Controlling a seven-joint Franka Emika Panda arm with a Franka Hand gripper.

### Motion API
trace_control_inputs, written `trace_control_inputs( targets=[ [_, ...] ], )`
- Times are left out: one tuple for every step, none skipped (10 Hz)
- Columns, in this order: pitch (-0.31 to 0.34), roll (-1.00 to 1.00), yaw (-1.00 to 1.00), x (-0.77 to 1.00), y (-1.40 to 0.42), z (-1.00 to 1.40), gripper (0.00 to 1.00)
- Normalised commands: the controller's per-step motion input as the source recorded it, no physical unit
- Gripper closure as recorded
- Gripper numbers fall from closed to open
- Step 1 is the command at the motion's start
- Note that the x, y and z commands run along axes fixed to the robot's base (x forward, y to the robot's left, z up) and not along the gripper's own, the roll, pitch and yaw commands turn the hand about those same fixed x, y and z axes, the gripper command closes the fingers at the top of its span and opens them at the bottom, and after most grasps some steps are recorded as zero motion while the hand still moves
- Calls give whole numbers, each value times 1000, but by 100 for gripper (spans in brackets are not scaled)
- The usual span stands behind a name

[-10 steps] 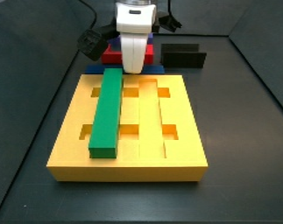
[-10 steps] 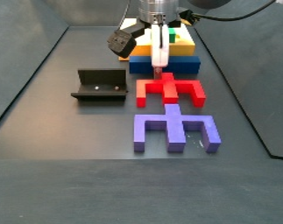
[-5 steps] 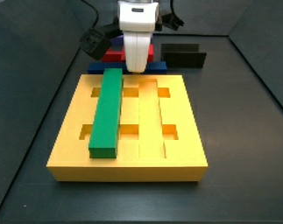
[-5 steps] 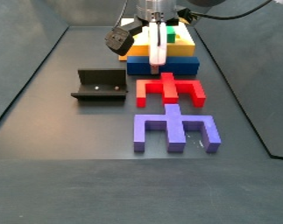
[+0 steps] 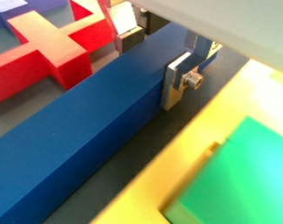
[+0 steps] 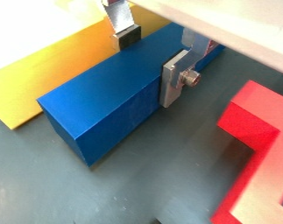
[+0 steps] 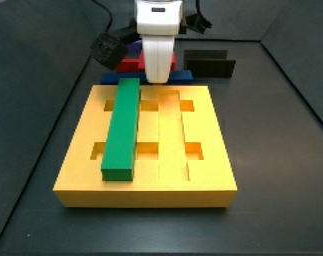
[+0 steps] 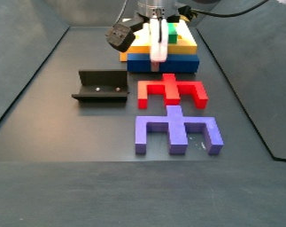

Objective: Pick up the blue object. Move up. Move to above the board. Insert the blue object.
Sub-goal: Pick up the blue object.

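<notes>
The blue object (image 8: 183, 64) is a long dark-blue bar right beside the far side of the yellow grooved board (image 7: 211, 175). It also shows in both wrist views (image 5: 85, 122) (image 6: 109, 101). My gripper (image 8: 160, 55) stands over its middle, shut on it, with one silver finger on each long side, as both wrist views show (image 5: 153, 63) (image 6: 152, 61). The bar sits slightly above the floor. In a side view my gripper (image 7: 157, 68) hides part of the middle of the bar. A green bar (image 7: 121, 130) lies in one groove of the board.
A red notched piece (image 8: 171, 90) lies just behind the blue bar, with a purple notched piece (image 8: 174, 131) beyond it. The dark fixture (image 8: 100, 86) stands to the side on the floor. Dark walls enclose the workspace.
My gripper has risen slightly, and the blue bar has come up a little with it. Everything else has stayed put.
</notes>
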Motion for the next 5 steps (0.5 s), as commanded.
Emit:
trace_control_inputs(
  targets=[
    [0,0,0,0,0,0,100],
    [0,0,0,0,0,0,100],
    [0,0,0,0,0,0,100],
    [0,0,0,0,0,0,100],
    [0,0,0,0,0,0,100]
  ],
)
